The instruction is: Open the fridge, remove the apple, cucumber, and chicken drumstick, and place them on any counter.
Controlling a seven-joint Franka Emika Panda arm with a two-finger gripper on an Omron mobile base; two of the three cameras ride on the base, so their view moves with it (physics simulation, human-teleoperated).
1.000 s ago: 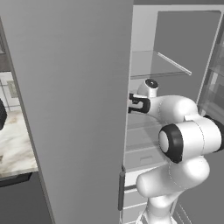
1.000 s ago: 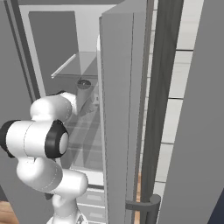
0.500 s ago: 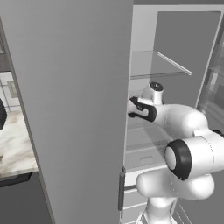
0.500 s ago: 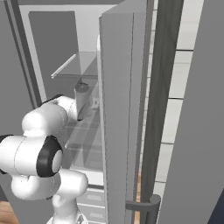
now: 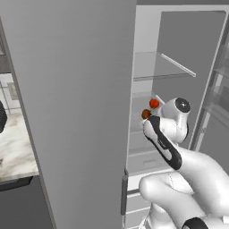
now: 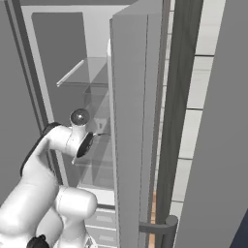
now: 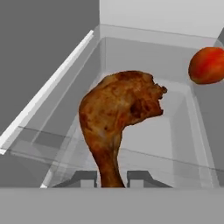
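Chicken drumstick (image 7: 120, 118) stands with its thin end down between the two finger tips of the gripper (image 7: 111, 178), thick end up, in a clear-walled compartment inside the fridge (image 5: 80, 89). The tips sit close on either side of the bone and seem to pinch it, so I judge the hand closed on the drumstick, narrowed to the width of that thin end. A second ago the hand hung higher and nearer the door edge with nothing in sight by it; now the forearm has come down, and a brown piece and the apple (image 5: 154, 103) show just past it in the left base view. The apple (image 7: 207, 65) sits toward the compartment's far right corner, apart from the drumstick. With the door open and the grip apparently made, the next step is likely drawing the drumstick out toward the counter (image 5: 13, 147) at the left.
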